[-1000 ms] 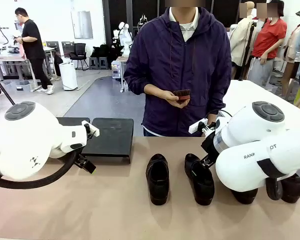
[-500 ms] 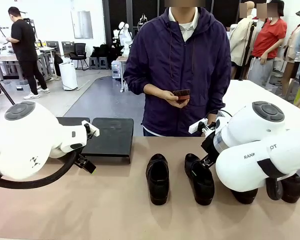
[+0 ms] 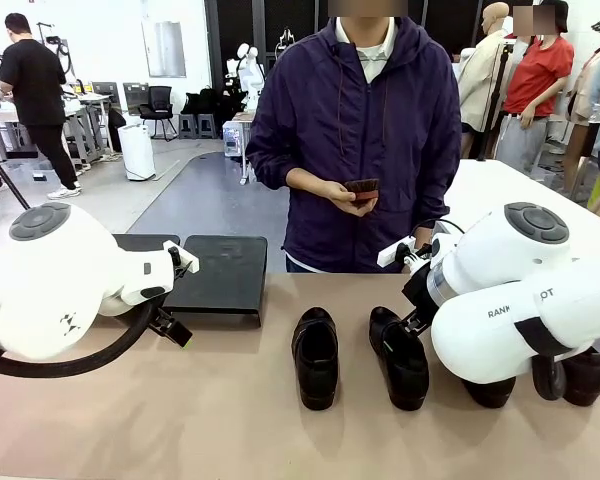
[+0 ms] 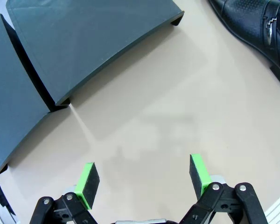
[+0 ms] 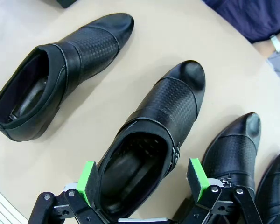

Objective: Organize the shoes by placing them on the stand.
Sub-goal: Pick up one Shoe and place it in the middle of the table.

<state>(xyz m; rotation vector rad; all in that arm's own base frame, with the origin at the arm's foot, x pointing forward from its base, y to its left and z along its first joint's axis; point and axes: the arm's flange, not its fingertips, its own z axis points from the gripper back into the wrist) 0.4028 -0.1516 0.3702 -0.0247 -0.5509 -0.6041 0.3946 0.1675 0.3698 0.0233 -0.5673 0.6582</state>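
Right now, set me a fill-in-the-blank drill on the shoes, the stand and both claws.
1. All ____ shoes lie on the tan tabletop, toes pointing toward the person.
2. The right claw is lined up over one shoe's opening, its jaws ____.
3. The left claw, jaws apart, hangs over bare tabletop next to the low black ____, which bears nothing.
Missing words: four; open; stand.

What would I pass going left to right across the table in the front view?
stand → first shoe → second shoe → third shoe → fourth shoe
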